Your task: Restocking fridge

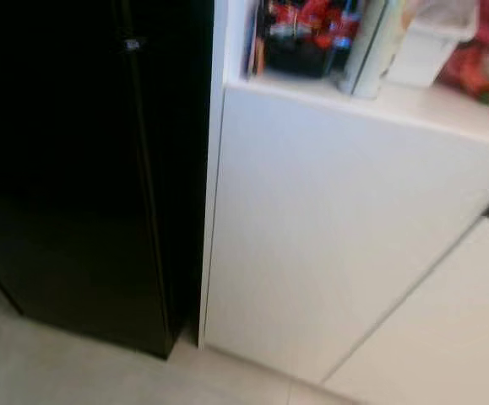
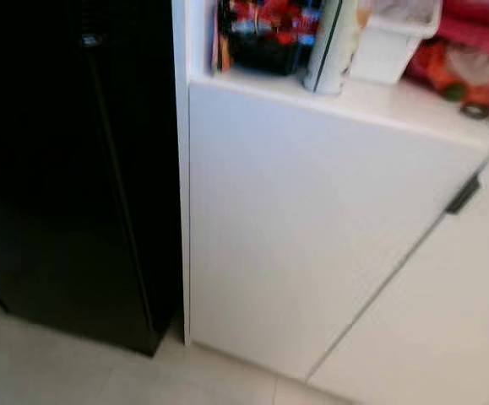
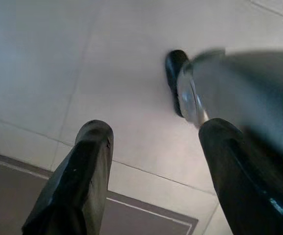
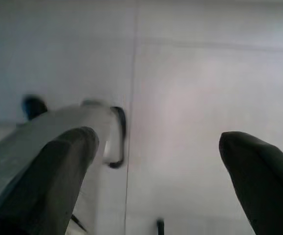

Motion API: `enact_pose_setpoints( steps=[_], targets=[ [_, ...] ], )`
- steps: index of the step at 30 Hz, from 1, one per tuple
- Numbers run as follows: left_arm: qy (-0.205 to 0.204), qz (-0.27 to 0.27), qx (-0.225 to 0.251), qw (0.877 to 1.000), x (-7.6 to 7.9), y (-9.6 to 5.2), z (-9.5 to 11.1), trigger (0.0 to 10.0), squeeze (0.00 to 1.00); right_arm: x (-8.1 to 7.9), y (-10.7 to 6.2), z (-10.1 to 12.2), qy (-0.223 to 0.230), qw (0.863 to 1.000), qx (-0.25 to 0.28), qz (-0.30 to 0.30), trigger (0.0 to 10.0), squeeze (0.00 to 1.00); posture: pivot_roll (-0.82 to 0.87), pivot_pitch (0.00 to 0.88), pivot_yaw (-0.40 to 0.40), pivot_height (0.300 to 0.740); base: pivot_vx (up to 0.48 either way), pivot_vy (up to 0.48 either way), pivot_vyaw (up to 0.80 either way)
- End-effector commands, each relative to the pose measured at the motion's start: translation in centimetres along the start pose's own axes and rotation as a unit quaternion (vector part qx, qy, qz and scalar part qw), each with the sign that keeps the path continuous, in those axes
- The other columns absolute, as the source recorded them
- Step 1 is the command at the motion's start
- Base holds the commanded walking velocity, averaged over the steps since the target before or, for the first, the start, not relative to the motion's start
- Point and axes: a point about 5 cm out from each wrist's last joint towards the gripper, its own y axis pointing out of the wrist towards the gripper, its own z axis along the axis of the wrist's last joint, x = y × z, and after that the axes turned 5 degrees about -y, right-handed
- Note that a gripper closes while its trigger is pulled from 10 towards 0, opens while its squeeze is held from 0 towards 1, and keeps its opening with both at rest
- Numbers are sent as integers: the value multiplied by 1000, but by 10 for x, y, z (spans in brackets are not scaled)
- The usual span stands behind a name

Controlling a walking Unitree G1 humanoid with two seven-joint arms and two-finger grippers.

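In your head views, blurred, the black fridge [image 1: 84, 169] stands shut on the left, touching a white cabinet [image 1: 328, 228]. On the cabinet's top sit a dark box of red packets [image 1: 303, 34], an upright carton [image 1: 371, 46] and a white tub [image 1: 430, 42]. Your left wrist view shows the left gripper [image 3: 153, 161] spread open, empty, over pale floor tiles [image 3: 58, 63]. Your right wrist view shows the right gripper [image 4: 158, 161] likewise open above the tiles
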Motion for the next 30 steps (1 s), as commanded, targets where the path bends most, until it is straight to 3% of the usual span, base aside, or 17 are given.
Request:
enact_pose_setpoints(
  steps=[1,24,30],
  targets=[
    [-9,-2,-21,1000,2,-1,-13,10000,0,3,0,3,-7,1000,3,-5,10000,0,73,0,-87,740,-255,364,0],
    [-7,2,-20,1000,-1,-1,-13,10000,0,1,0,1,-3,1000,0,-5,10000,0,60,0,-72,740,-219,351,0],
    [1,0,-13,1000,-2,-1,-12,10000,0,1,0,1,-10,1000,-6,-2,10000,0,54,0,-62,740,0,0,-800]
  ],
)
